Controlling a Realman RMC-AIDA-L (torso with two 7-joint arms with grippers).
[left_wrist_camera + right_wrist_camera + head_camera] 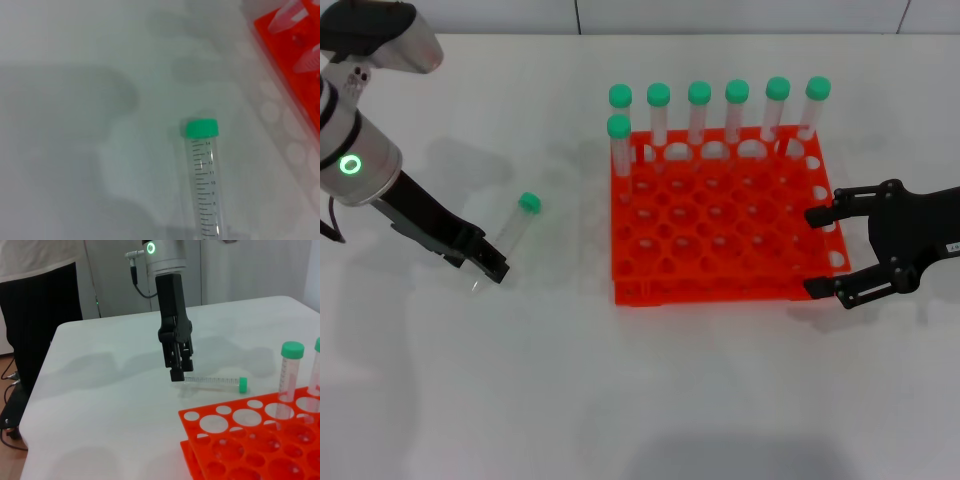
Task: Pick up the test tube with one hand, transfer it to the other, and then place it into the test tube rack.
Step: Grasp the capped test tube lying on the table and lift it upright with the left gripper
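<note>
The test tube (512, 229) lies on the white table, left of the rack, its green cap pointing away from me. My left gripper (488, 263), on the green-lit arm, is part open at the tube's bottom end. The left wrist view shows the capped end of the tube (202, 170) on the table. The right wrist view shows the left gripper (177, 371) at the tube's (215, 382) clear end. The orange test tube rack (720, 250) stands at the table's middle. My right gripper (817, 252) is open and empty at the rack's right edge.
Several other green-capped tubes (736, 110) stand in the rack's back row and back left corner. The rack's corner shows in the left wrist view (295, 60) and its front holes in the right wrist view (240, 445). A person in a light top and black trousers stands off the table's near left corner.
</note>
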